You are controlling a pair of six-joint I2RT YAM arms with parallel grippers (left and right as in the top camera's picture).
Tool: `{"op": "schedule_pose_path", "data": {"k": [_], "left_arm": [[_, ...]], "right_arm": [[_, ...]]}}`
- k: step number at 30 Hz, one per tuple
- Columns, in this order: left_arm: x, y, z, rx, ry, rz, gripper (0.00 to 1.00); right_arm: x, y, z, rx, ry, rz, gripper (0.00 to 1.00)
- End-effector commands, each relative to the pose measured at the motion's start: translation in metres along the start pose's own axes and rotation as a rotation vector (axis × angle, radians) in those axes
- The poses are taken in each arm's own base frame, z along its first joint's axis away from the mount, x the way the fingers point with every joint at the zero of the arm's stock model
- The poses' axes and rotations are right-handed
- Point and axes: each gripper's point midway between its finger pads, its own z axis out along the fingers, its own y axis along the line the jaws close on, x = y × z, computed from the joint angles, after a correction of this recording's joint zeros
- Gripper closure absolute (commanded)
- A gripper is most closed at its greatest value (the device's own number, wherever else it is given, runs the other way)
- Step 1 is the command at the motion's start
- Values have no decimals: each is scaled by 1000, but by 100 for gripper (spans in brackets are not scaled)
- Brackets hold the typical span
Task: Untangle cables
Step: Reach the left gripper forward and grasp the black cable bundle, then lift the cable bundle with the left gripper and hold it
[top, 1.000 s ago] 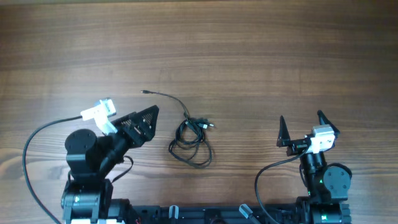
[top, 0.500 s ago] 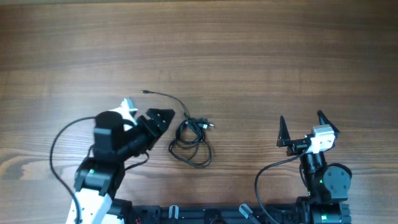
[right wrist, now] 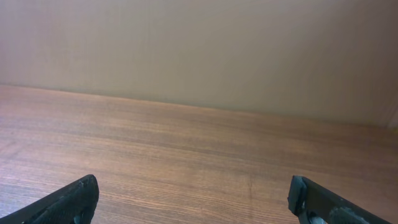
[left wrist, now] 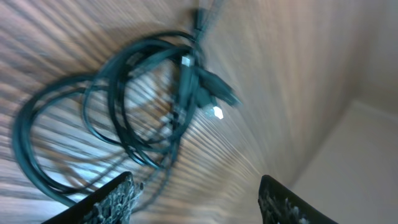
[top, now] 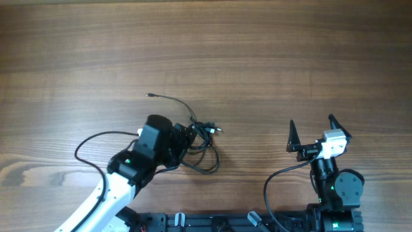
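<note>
The cables [top: 205, 151] are thin black wires coiled in loose overlapping loops at the table's middle, with small plugs near the top and one strand trailing up-left to a tiny plug [top: 149, 95]. My left gripper [top: 187, 136] is open, right at the left side of the coil, partly covering it. The left wrist view shows the loops [left wrist: 124, 106] and a pale-tipped plug [left wrist: 216, 112] just ahead of the open fingers [left wrist: 196, 199], blurred. My right gripper [top: 310, 129] is open and empty, well right of the cables; its view [right wrist: 193, 199] shows bare wood and a pale wall.
The wooden table [top: 257, 58] spreads around the coil. Thick black arm cables loop at the front left [top: 90, 145] and front right [top: 273, 183]. A pale wall [right wrist: 199, 50] lies beyond the far table edge.
My left arm has swung right and forward, from well left of the coil to its left edge, now over part of the loops. The right arm and the cables have not moved.
</note>
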Motion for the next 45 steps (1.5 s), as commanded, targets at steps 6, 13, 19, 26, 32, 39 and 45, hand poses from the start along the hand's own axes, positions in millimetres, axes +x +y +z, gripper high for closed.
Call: {"op": "schedule_pose_path", "data": {"k": [6, 13, 19, 26, 32, 39, 45], "left_arm": [[-12, 38, 38, -190, -118, -168, 58], [-22, -25, 45, 57, -147, 29, 96], [-24, -91, 1, 287, -276, 507, 96], [-19, -92, -2, 265, -295, 786, 96], [-13, -84, 16, 244, -230, 791, 63], [-7, -94, 6, 285, -202, 796, 0], [-58, -68, -31, 92, -413, 662, 0]], "right_arm": [[-3, -3, -1, 18, -13, -6, 0], [-3, -3, -1, 19, -13, -6, 0], [-3, -3, -1, 18, -13, -6, 0], [-3, -3, -1, 18, -13, -6, 0], [-3, -3, -1, 19, -13, -6, 0], [-3, -3, -1, 18, -13, -6, 0], [-3, -3, -1, 18, -13, -7, 0]]}}
